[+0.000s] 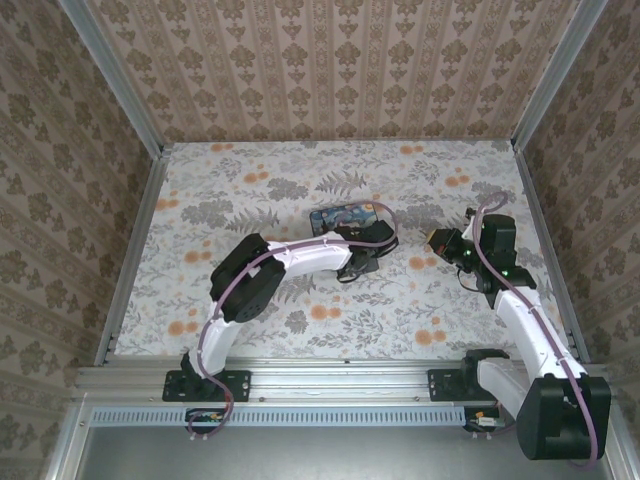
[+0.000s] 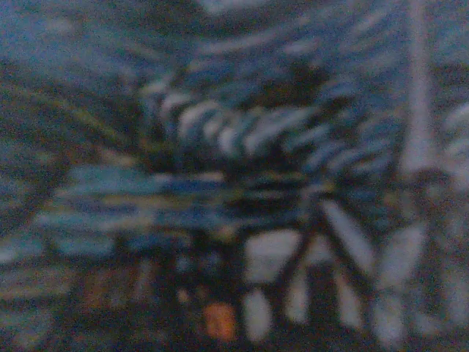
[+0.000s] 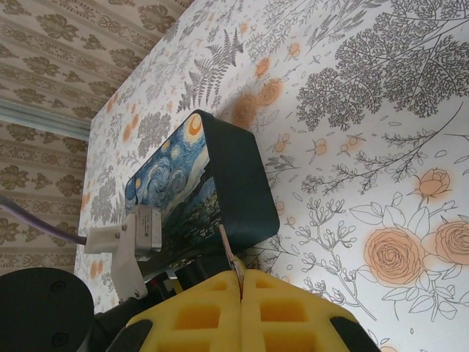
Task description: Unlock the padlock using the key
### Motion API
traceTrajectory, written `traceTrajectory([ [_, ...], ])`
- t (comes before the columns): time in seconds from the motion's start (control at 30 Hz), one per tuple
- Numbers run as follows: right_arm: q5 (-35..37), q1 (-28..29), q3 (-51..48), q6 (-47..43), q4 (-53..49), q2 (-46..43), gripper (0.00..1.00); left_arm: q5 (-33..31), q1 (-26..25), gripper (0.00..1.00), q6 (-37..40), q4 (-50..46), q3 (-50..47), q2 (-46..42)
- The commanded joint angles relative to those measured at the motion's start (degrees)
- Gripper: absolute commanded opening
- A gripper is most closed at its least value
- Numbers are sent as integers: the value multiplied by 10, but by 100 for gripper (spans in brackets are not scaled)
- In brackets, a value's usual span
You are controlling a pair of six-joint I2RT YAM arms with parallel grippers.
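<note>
My right gripper [image 3: 242, 282] is shut, its yellow foam pads pinching a thin metal key [image 3: 229, 253] that sticks up toward the dark-blue swirl-painted box [image 3: 220, 176]. In the top view the right gripper [image 1: 438, 240] hovers to the right of the box [image 1: 345, 215]. My left gripper [image 1: 360, 264] sits low against the box's near side; its jaws are too dark to read. The left wrist view is a close blur of the box's painted surface [image 2: 242, 132]. The padlock is hidden.
The floral tabletop [image 1: 300, 180] is fenced by patterned walls and a metal rail along the near edge [image 1: 300, 380]. The left arm's white wrist block [image 3: 132, 238] stands close beside the box. Open room lies right of the box [image 3: 366, 147].
</note>
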Motion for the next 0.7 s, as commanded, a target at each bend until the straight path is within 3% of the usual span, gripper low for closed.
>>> traceTrajectory([
  [0.0, -23, -2, -7, 1, 16, -1, 2, -24, 3, 50, -16, -19, 22, 17],
  [0.2, -24, -2, -14, -3, 4, -9, 2, -7, 7, 29, -3, -21, 25, 18],
  [0.37, -38, -1, -19, -11, -6, -17, 3, 37, 15, 22, 13, -32, 15, -5],
  [0.5, -63, 7, -17, -22, -40, -37, 4, 137, 39, 21, 28, -60, 5, -53],
  [0.67, -61, 59, -31, -19, -63, -89, 4, 249, 94, 20, 21, -81, -29, -142],
])
